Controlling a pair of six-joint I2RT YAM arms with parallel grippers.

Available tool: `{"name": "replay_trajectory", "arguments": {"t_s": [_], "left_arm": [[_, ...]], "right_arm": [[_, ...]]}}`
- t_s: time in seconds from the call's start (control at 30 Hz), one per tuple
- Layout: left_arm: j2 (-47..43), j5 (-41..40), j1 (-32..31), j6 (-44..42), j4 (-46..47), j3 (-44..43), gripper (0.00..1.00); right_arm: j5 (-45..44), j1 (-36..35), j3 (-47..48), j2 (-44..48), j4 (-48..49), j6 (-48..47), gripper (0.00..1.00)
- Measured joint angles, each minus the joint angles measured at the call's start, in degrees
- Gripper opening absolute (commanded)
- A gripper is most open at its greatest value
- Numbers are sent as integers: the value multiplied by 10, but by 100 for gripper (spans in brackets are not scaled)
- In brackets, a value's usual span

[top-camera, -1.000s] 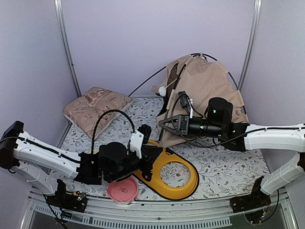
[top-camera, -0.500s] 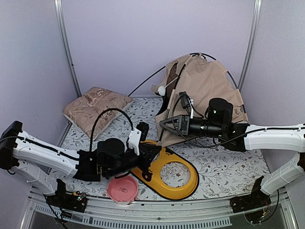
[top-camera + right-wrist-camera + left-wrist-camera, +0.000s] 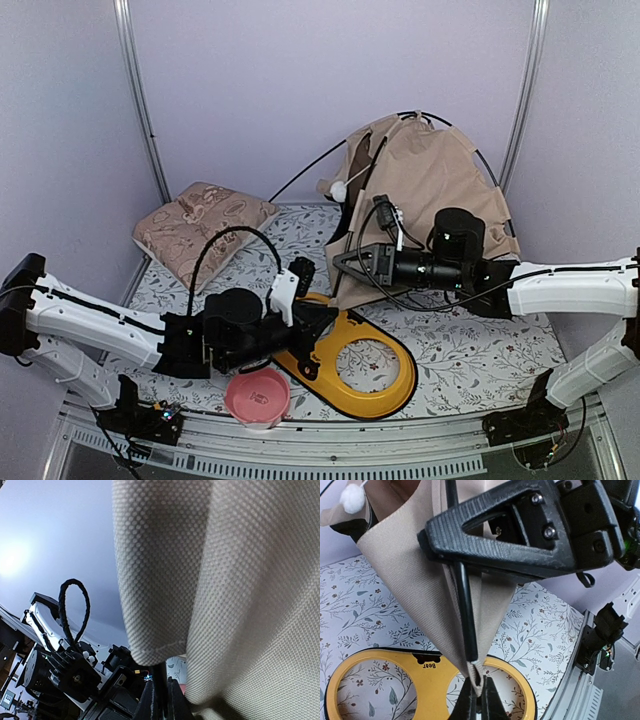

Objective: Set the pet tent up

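We see a plain beige woven-fabric pet tent (image 3: 430, 180) with a thin black pole (image 3: 465, 615) and a white fluffy pom-pom (image 3: 353, 499). The soft square pillow (image 3: 200, 228) is tan with paler flowers, the cloth-covered table (image 3: 480, 350) white with grey-green leafy sprigs, the flat two-holed plastic board (image 3: 400, 385) yellow, the small round bowl (image 3: 257, 398) pink

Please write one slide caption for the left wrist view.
The left gripper pinches the pet tent by its bottom corner while the right gripper clamps its black pole above a yellow board.
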State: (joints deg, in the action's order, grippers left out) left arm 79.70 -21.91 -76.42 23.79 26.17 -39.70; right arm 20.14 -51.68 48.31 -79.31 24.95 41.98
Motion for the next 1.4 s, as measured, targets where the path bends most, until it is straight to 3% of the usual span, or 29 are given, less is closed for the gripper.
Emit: {"name": "replay_trajectory", "arguments": {"t_s": [1.4], "left_arm": [[0, 21, 27, -18, -62, -23, 0]], "right_arm": [[5, 5, -1, -26, 25, 6, 0]]}}
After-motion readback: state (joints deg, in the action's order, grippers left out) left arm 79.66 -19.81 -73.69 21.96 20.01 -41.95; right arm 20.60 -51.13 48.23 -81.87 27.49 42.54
